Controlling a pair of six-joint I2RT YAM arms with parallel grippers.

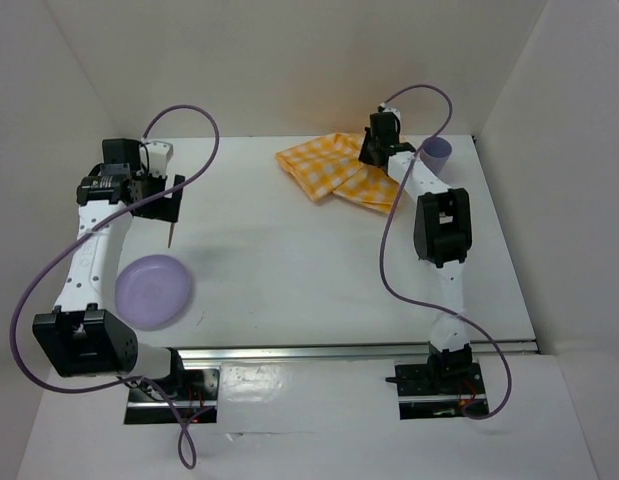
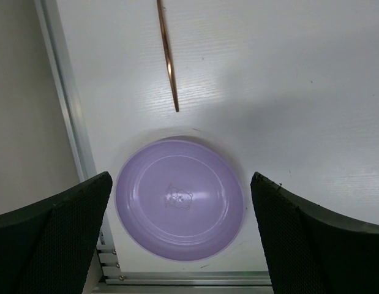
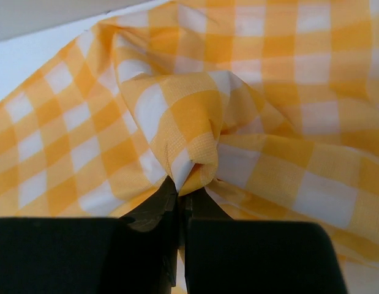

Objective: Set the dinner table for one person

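The white dinner table [image 1: 309,260] holds a purple plate [image 1: 154,290] at the near left. A thin brown stick [image 1: 171,235] lies just beyond it. My left gripper [image 1: 165,200] hovers above them, open and empty. In the left wrist view the plate [image 2: 180,199] shows between the spread fingers [image 2: 54,239], and the stick [image 2: 168,58] lies further out on the table. My right gripper [image 1: 374,150] is at the far right, shut on a fold of the yellow-and-white checked cloth [image 1: 334,170]. The right wrist view shows the cloth [image 3: 269,92] bunched up at the closed tips of that gripper [image 3: 184,190].
A purple cup [image 1: 436,153] stands at the far right corner, just right of the right arm. An aluminium rail [image 1: 359,350] runs along the table's near edge, also seen below the plate in the left wrist view [image 2: 177,278]. White walls close in the back and sides.
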